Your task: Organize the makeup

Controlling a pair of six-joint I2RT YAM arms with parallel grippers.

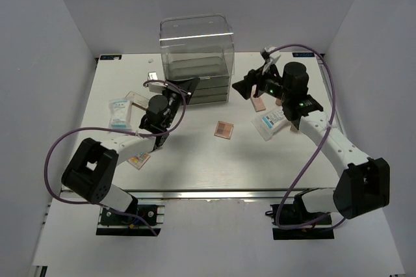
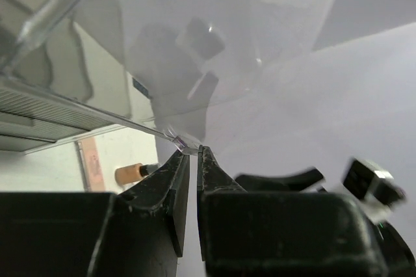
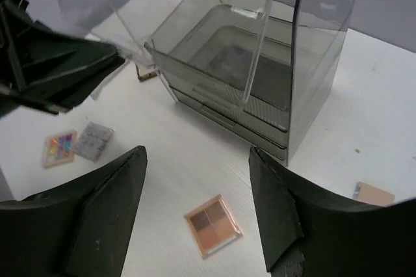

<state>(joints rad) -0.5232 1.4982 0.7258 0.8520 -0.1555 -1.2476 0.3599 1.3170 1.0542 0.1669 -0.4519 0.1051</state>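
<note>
My left gripper (image 1: 192, 82) (image 2: 193, 150) is shut on the corner of a clear acrylic panel (image 2: 195, 49) of the drawer box (image 1: 195, 56) and holds it raised. My right gripper (image 1: 245, 88) (image 3: 196, 152) is open and empty, hovering above a peach four-pan palette (image 3: 209, 225) (image 1: 223, 129) on the table. A multicoloured palette (image 3: 60, 147) and a white palette (image 3: 93, 140) lie left of the box. White-blue packets (image 1: 272, 122) lie at the left (image 1: 119, 113) and under the right arm. A tan dark-capped bottle (image 2: 131, 173) lies beside the box.
The smoky drawers (image 3: 234, 88) of the box face the arms. A tan palette (image 1: 259, 103) (image 3: 374, 194) lies right of the box. Another small palette (image 1: 138, 160) lies by the left arm. White walls close in the table (image 1: 195, 173) on three sides.
</note>
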